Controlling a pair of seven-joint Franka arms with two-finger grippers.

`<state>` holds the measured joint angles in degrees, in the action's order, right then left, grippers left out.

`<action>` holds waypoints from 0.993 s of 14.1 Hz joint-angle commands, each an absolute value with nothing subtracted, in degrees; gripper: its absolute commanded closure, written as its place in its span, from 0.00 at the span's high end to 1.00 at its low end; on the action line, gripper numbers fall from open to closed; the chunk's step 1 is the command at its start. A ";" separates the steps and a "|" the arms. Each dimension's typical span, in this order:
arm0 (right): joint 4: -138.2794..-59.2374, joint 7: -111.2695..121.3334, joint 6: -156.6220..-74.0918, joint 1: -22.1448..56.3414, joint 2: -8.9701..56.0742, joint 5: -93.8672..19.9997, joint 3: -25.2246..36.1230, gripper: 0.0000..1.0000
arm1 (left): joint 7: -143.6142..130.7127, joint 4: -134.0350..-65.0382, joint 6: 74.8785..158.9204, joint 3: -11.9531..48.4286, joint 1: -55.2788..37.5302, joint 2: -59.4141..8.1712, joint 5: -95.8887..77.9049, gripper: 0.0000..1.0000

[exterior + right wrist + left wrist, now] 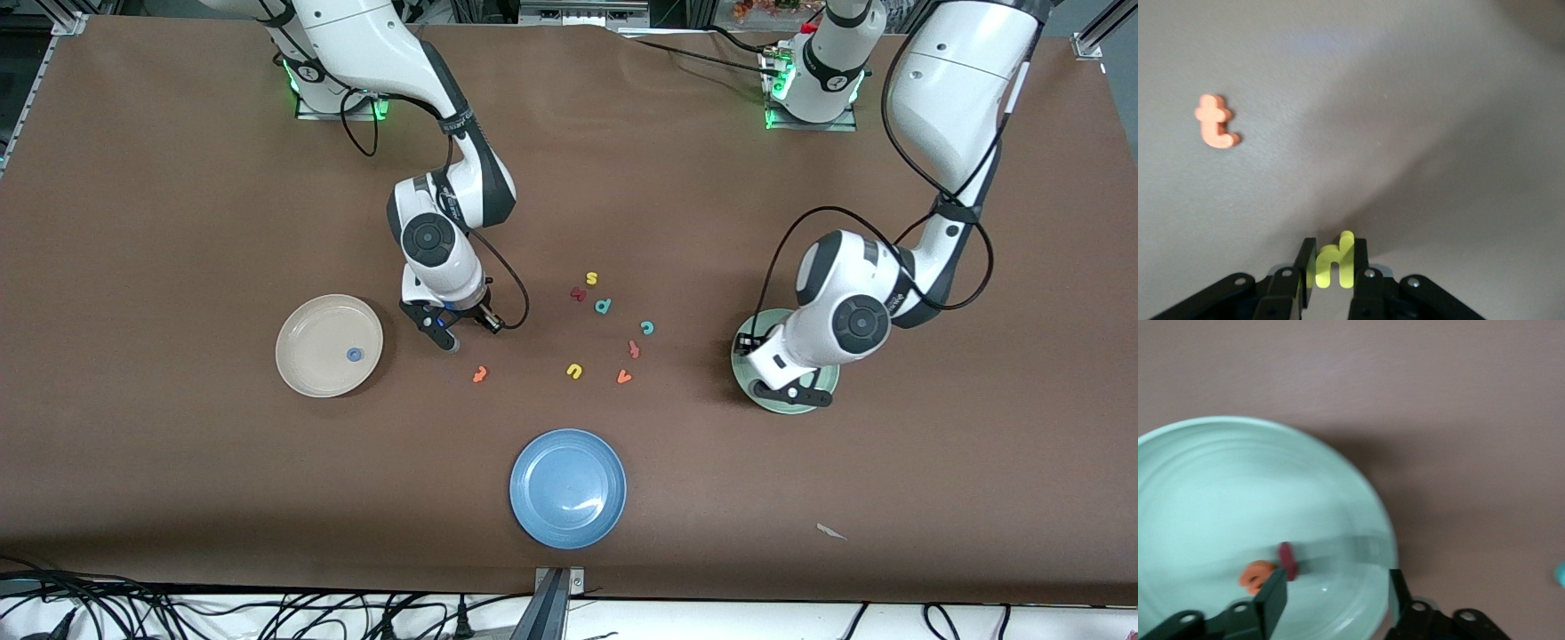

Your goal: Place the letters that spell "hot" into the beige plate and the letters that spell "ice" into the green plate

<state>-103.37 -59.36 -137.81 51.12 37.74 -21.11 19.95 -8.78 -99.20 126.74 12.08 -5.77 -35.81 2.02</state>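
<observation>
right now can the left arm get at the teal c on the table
Probably yes. The left gripper hangs open over the green plate, holding nothing, and the teal c lies on bare table beside that plate, near other letters.

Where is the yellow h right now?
The yellow h is pinched in the right tool, over the bare table near the orange t.

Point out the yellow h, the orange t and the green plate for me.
yellow h [1335, 265]: right wrist view, on its arch, held between the right end effector's fingers.
orange t [1216, 122]: right wrist view, on its stem, lying on the table.
green plate [1218, 493]: left wrist view, on its bare floor.
</observation>
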 commanded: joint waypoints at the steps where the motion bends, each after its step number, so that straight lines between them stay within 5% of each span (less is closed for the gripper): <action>1: -102.92 -47.77 -131.24 50.98 34.55 -21.88 24.15 0.08 | -10.80 -97.74 125.51 11.87 -10.18 -34.81 2.37 1.00; 8: -108.97 -13.58 -126.30 50.89 31.11 -21.97 37.60 0.09 | -20.55 -96.86 126.47 12.39 -20.55 -35.33 2.46 1.00; 12: -109.69 0.58 -127.00 44.84 31.73 -22.15 38.85 0.13 | -21.36 -96.86 130.68 12.39 -20.92 -38.22 2.72 0.99; 13: -109.43 2.27 -127.00 43.35 32.08 -22.24 38.76 0.30 | -21.10 -96.86 132.35 12.39 -21.27 -39.28 2.81 0.99; 14: -109.08 2.37 -126.91 42.72 32.08 -23.45 38.41 0.69 | -19.88 -96.86 133.84 12.31 -21.62 -39.72 3.60 0.99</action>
<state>-108.52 -0.96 -126.47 44.52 33.06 -21.39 39.17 -20.85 -97.46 131.04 12.63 -21.03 -37.82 2.13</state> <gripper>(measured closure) 0.705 0.004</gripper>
